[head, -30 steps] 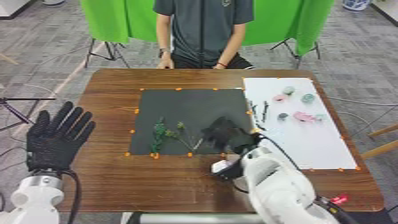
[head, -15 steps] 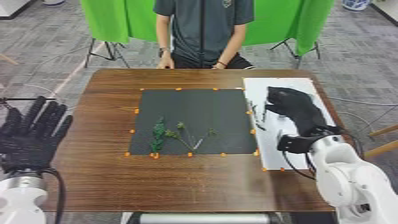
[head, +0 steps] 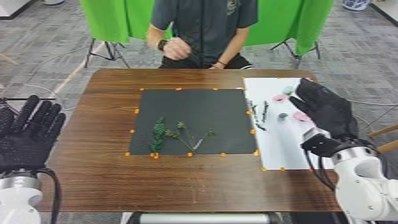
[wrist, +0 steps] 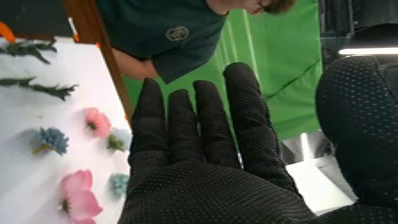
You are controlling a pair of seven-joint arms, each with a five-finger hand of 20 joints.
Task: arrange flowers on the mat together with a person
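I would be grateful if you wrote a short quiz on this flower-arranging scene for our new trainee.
1. True or false: the leafy green sprig lies on the black mat.

2. Multiple choice: where do the pink flowers lie?
a) on the black mat
b) on the bare wood
c) on the white sheet

3. Fill in the blank with "straight" or "curled": the fingers of the robot's right hand are ____.

Key: 1 true; 2 c; 3 straight

The mat (head: 191,107) is dark grey, the large flower (wrist: 82,199) pink, the right hand (head: 330,114) black with pale dots.
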